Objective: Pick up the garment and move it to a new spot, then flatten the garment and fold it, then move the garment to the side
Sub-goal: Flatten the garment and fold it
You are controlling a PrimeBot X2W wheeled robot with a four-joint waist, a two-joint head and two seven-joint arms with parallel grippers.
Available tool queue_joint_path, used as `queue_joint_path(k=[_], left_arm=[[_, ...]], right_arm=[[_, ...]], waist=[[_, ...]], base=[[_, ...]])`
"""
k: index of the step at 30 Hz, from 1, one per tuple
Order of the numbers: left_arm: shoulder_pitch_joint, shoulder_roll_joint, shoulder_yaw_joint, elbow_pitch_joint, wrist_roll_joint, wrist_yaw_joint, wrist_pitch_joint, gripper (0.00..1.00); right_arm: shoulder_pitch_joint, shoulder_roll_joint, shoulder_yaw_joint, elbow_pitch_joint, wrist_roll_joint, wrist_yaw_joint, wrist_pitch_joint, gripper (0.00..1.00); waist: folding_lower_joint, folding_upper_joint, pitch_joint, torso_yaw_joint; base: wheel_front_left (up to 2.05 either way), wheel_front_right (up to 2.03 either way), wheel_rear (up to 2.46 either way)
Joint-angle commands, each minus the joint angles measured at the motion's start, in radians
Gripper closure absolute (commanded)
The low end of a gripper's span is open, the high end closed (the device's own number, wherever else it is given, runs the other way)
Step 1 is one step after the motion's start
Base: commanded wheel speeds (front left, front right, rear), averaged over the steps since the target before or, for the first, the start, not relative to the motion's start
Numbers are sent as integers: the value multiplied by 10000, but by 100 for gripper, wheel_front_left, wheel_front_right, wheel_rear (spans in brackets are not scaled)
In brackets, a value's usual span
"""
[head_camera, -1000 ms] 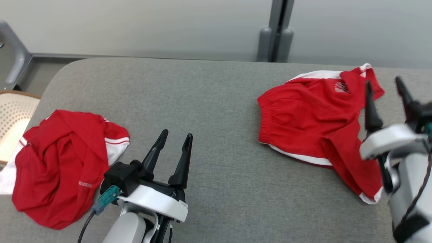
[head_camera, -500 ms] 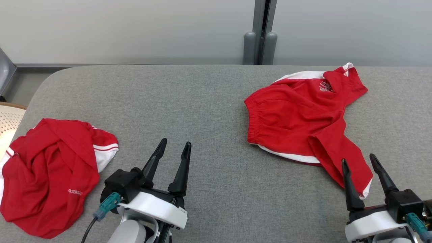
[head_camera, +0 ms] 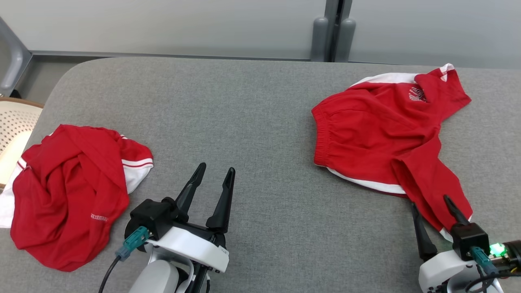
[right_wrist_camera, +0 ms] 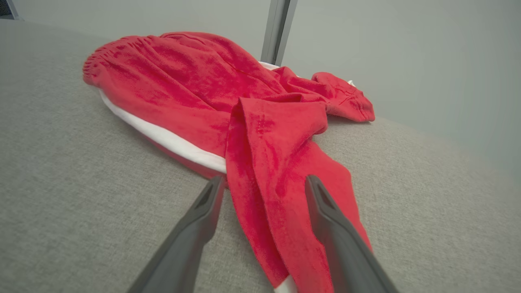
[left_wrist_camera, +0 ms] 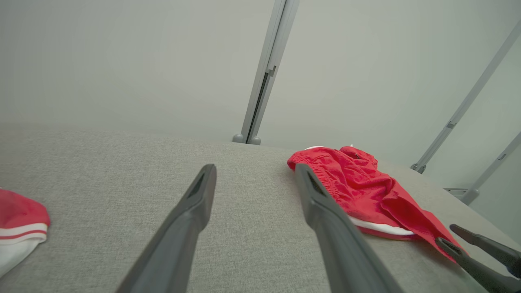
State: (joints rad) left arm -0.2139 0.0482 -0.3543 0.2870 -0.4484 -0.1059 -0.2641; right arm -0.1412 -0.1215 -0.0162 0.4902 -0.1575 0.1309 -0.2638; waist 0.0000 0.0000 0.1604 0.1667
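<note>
Garment [head_camera: 374,134] of soft red cloth, white trim, gathered waistband, lying rumpled at far right of grey woven table [head_camera: 244,101]. Right gripper [head_camera: 430,202] low at near right, fingers spread wide either side of one trailing leg, gripping nothing. Left gripper [head_camera: 216,167] near middle, equally wide open, empty.

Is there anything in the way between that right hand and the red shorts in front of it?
Nothing visible. The right hand is open, its two fingers either side of the near leg of the red shorts on the grey table. The other red garment lies far off on the left.
</note>
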Motion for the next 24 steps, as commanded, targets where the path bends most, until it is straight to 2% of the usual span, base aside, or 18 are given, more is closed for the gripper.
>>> queue_joint_path(k=[1,5,6,7,14,20,24], left_arm=[[-161,41,29,-2,-37,-57,-5,0],[-257,40,75,2,33,-77,-5,0],[-255,40,77,8,36,-63,-3,0],[-268,38,88,16,37,-67,-3,0],[-178,41,56,67,16,-80,-5,0],[-114,38,5,79,60,-72,-3,0],[-203,40,-42,70,78,-86,-3,0]], right_arm=[[-123,-65,-32,23,-131,-2,-10,0],[-339,7,-282,346,-530,-2,-12,0],[-371,37,-320,407,-596,-2,-10,58],[-421,66,-349,448,-617,-2,-12,100],[-524,157,-529,71,-246,-2,-10,100],[-801,9,-1006,-237,1329,-2,11,100],[-1305,-387,-1327,65,2673,-2,743,100]], waist=[[0,0,65,69],[0,0,201,193],[0,0,219,209],[0,0,233,217],[0,0,106,141],[0,0,-18,-71],[0,0,69,-136]], base=[[0,0,0],[0,0,0],[0,0,0],[0,0,0],[0,0,0],[0,0,0],[0,0,0]])
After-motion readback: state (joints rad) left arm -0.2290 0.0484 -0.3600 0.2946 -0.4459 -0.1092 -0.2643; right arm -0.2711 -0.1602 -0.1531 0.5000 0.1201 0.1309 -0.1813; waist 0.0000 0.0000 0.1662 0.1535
